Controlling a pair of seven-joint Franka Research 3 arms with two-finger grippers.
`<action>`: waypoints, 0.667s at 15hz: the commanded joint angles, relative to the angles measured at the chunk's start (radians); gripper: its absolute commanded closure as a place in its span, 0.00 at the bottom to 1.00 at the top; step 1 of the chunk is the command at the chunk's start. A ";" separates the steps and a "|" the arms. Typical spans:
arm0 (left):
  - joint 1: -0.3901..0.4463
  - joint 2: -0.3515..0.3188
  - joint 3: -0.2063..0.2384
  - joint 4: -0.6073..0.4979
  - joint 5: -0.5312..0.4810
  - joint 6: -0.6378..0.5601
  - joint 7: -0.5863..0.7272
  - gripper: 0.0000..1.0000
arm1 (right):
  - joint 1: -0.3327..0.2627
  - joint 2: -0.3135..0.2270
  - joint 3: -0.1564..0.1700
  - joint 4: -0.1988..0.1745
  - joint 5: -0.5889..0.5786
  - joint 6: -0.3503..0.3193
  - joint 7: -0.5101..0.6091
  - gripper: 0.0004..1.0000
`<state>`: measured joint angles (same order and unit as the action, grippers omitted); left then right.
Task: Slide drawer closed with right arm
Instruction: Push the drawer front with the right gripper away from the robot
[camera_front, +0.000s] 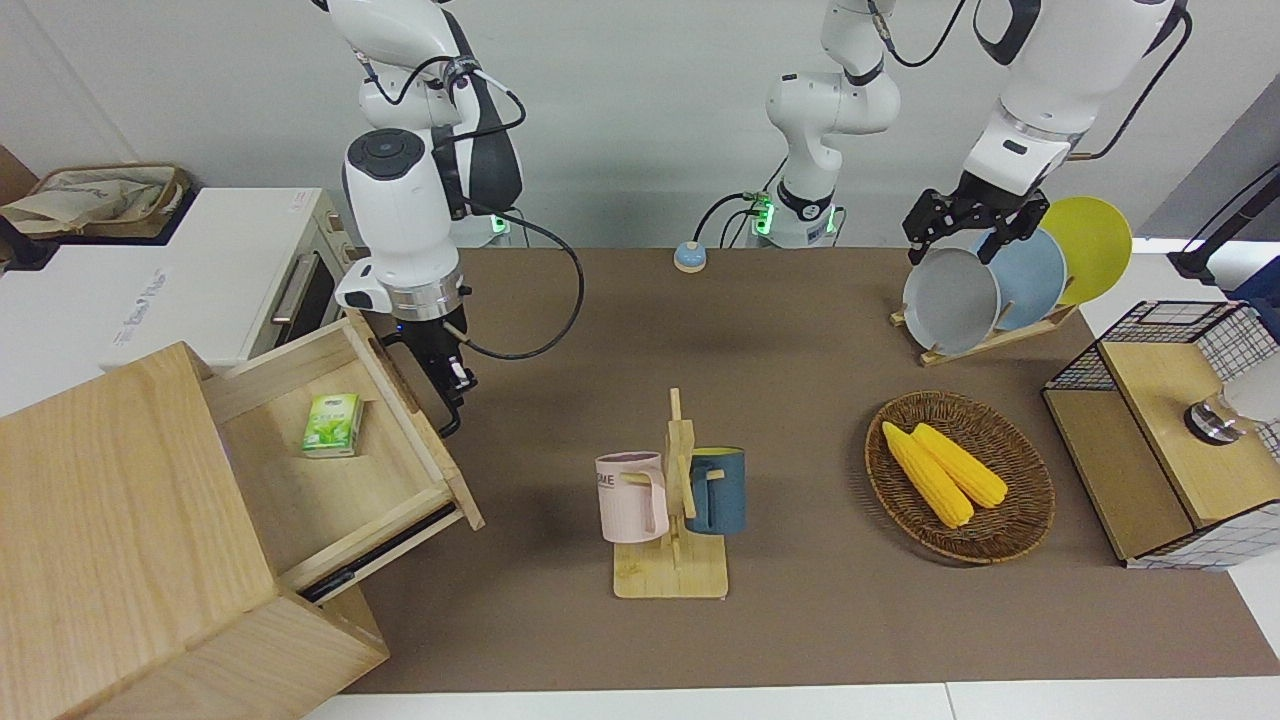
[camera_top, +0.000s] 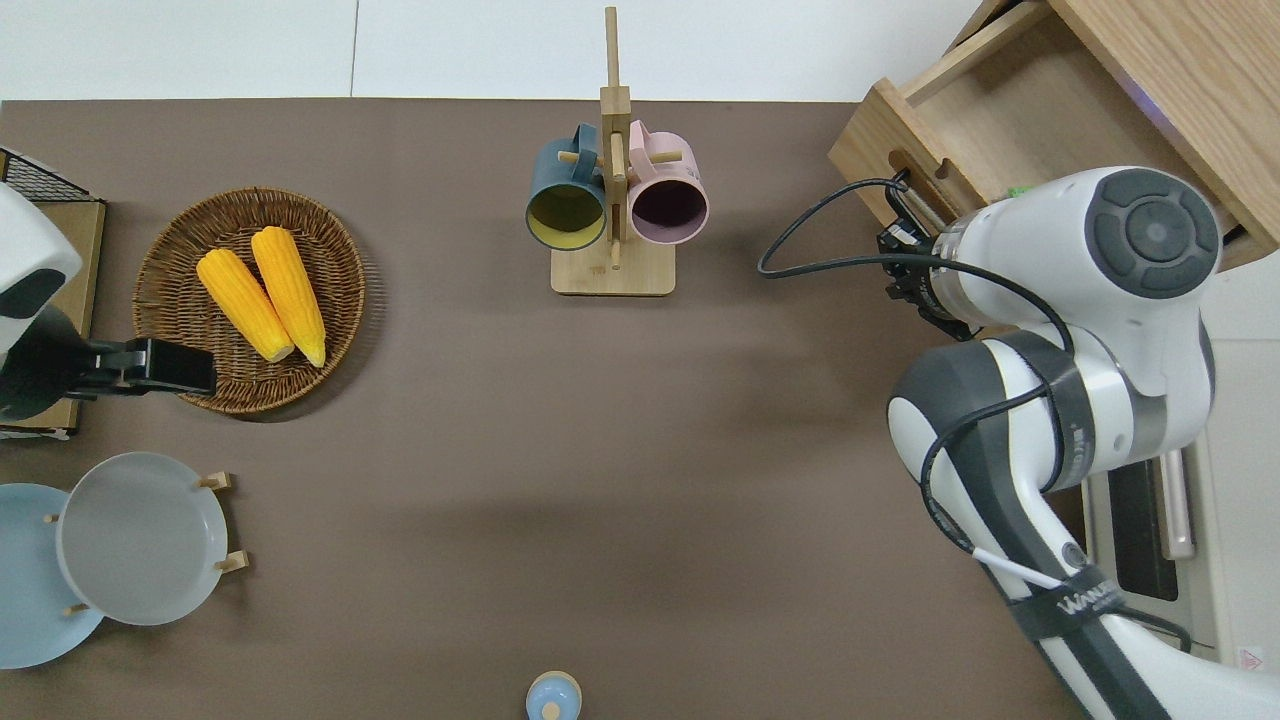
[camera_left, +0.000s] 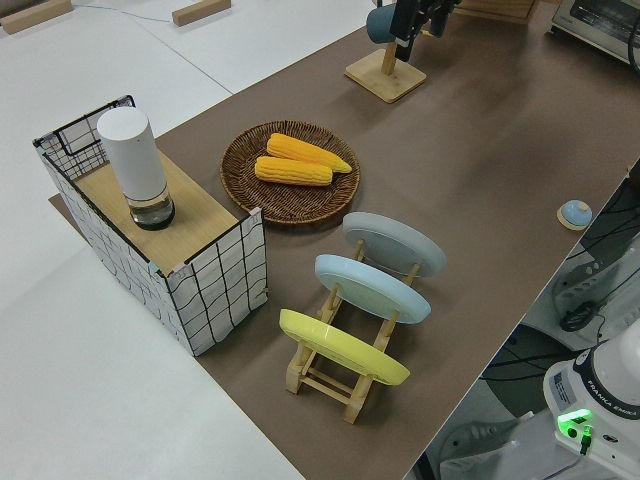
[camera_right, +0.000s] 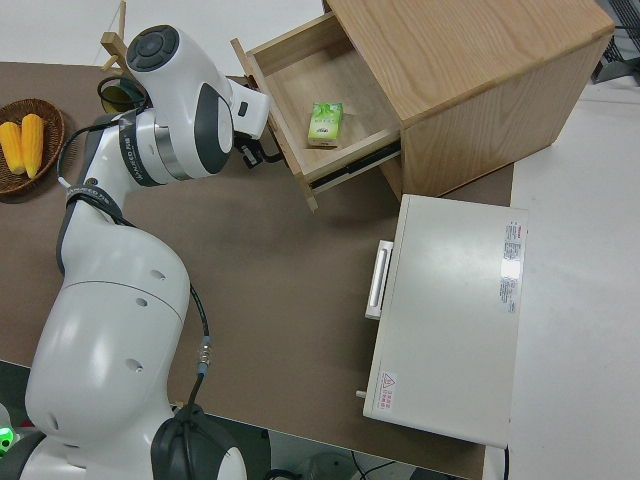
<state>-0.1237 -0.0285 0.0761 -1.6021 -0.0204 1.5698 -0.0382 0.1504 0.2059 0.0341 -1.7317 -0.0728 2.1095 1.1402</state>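
Nearest the front camera we saw a big pale-wood box (camera_front: 130, 560) at the right arm's end of the tabletop (camera_front: 800, 620). Its wide shallow drawer (camera_front: 330, 470) stood pulled well out over the brown mat, with a small green carton (camera_front: 332, 424) lying on the drawer's floor. We saw the right hand (camera_front: 446, 385) pointing down just beside the drawer's front panel, at the black bar handle (camera_top: 915, 200); we could not tell whether its fingers were apart or together, nor whether they touched the handle. A white oven (camera_right: 445, 320) with a silver handle sat beside the box, nearer to the robots.

Near the middle of the tabletop stood a wooden mug rack (camera_front: 675, 500) holding a pink mug (camera_front: 632, 497) and a dark blue mug (camera_front: 718, 489). Toward the left arm's end lay a wicker basket (camera_front: 1010, 530) with two ears of corn (camera_front: 945, 470). Nearer to the robots than the basket, a wooden stand held a grey plate (camera_front: 950, 300), a blue plate (camera_front: 1035, 275) and a yellow plate (camera_front: 1095, 245) on edge. We saw the left arm parked, its hand (camera_front: 965, 225) with fingers spread and holding nothing.
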 joint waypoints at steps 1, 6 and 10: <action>-0.004 -0.008 0.004 0.002 0.013 -0.014 0.001 0.00 | -0.021 0.026 -0.035 0.026 -0.010 0.017 -0.074 1.00; -0.004 -0.008 0.004 0.002 0.013 -0.014 0.001 0.00 | -0.048 0.049 -0.069 0.063 0.024 0.017 -0.161 1.00; -0.004 -0.008 0.002 0.002 0.013 -0.014 0.001 0.00 | -0.075 0.072 -0.089 0.086 0.042 0.072 -0.183 1.00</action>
<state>-0.1237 -0.0285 0.0762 -1.6021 -0.0204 1.5698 -0.0383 0.1038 0.2415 -0.0447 -1.6851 -0.0606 2.1402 1.0074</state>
